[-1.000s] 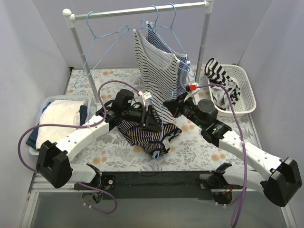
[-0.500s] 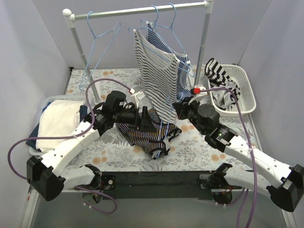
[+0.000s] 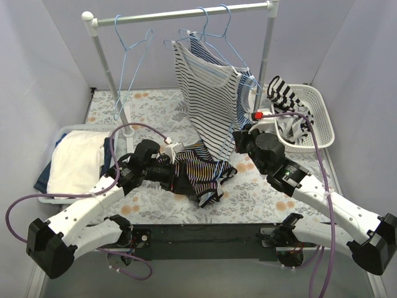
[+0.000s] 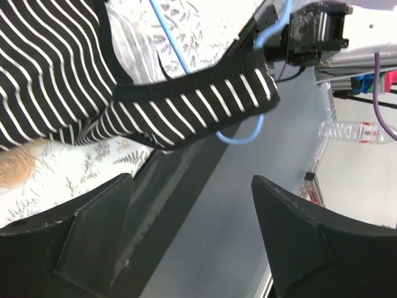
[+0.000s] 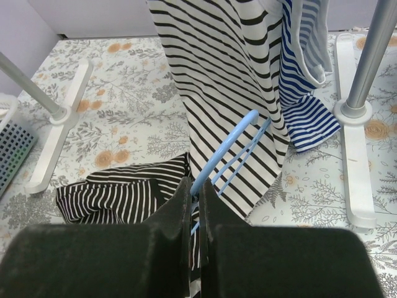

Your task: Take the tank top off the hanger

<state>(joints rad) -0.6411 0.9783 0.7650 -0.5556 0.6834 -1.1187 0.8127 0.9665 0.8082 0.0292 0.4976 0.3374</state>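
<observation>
The black tank top (image 3: 201,175) with thin white stripes lies crumpled on the floral table top, between the two arms. A blue wire hanger (image 4: 175,53) still threads through its strap (image 4: 205,93). My right gripper (image 5: 197,185) is shut on the blue hanger (image 5: 231,144), just above the tank top (image 5: 124,189); in the top view it (image 3: 239,143) is right of the garment. My left gripper (image 3: 178,176) is open and empty at the tank top's left edge. In its wrist view the gripper (image 4: 192,186) hangs over the table's near edge.
A white striped shirt (image 3: 208,99) and a blue striped one (image 3: 247,87) hang from the rail (image 3: 186,13). An empty blue hanger (image 3: 127,62) hangs at the left. A white basket (image 3: 321,121) of clothes stands at the right, and a bin (image 3: 74,162) of folded clothes at the left.
My left gripper has drawn back left and toward the near edge, off the tank top. The empty hanger on the rail has swung. My right gripper has shifted slightly right, still on the hanger.
</observation>
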